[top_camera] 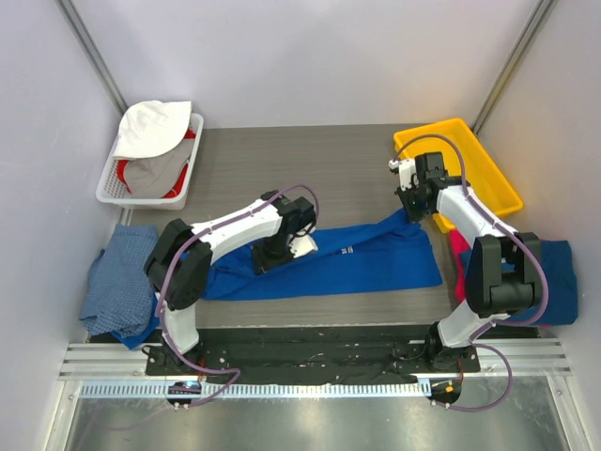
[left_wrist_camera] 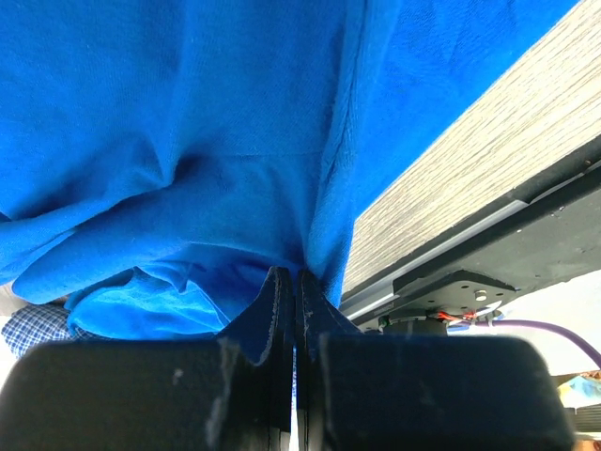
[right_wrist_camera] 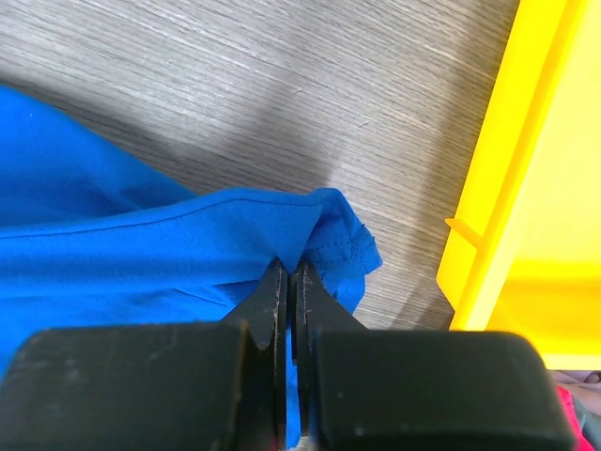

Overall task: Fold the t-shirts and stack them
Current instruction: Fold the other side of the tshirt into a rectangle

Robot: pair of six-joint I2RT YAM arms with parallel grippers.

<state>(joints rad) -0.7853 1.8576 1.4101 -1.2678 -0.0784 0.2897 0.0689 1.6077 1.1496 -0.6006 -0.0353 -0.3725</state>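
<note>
A royal blue t-shirt (top_camera: 366,261) lies stretched across the table's middle, a bit of its white print (top_camera: 305,247) showing near the left arm. My left gripper (top_camera: 266,265) is shut on its left part; the wrist view shows cloth (left_wrist_camera: 188,141) pinched between the fingers (left_wrist_camera: 277,301). My right gripper (top_camera: 406,209) is shut on the shirt's far right corner (right_wrist_camera: 329,230), lifted beside the yellow bin. A magenta pink shirt (top_camera: 457,246) and a plain blue one (top_camera: 562,282) lie at the right edge.
A yellow bin (top_camera: 488,169) stands at the back right, close to my right gripper (right_wrist_camera: 291,282). A white basket (top_camera: 113,188) with white, grey and red clothes is at the back left. A blue checked garment (top_camera: 117,277) lies at the left edge.
</note>
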